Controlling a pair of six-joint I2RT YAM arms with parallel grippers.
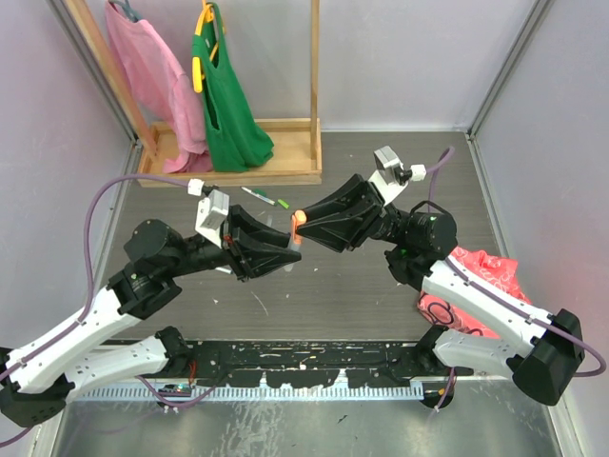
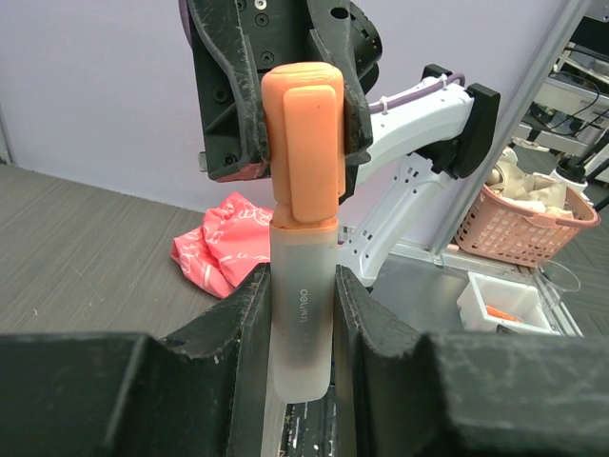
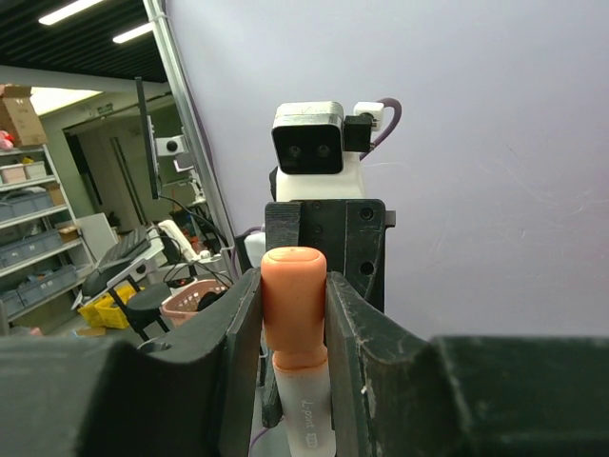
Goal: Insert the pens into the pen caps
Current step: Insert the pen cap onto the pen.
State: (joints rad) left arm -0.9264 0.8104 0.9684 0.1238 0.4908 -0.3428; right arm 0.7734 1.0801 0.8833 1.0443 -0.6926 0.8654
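An orange pen cap (image 1: 299, 218) sits on the end of a pen with a frosted white barrel, held in the air above the middle of the table. My left gripper (image 1: 288, 244) is shut on the barrel (image 2: 303, 314), with both jaws pressed against its sides. My right gripper (image 1: 304, 223) is shut on the orange cap (image 3: 293, 300), which also shows in the left wrist view (image 2: 303, 143). The cap's collar meets the barrel (image 3: 310, 414). A second pen with a green end (image 1: 265, 198) lies on the table behind the grippers. A loose green cap lies beside that pen.
A wooden rack (image 1: 285, 152) with a pink garment (image 1: 157, 76) and a green garment (image 1: 228, 105) stands at the back left. A red-pink cloth (image 1: 481, 276) lies at the right edge. Off the table are a pink basket (image 2: 533, 214) and a white box (image 2: 504, 300).
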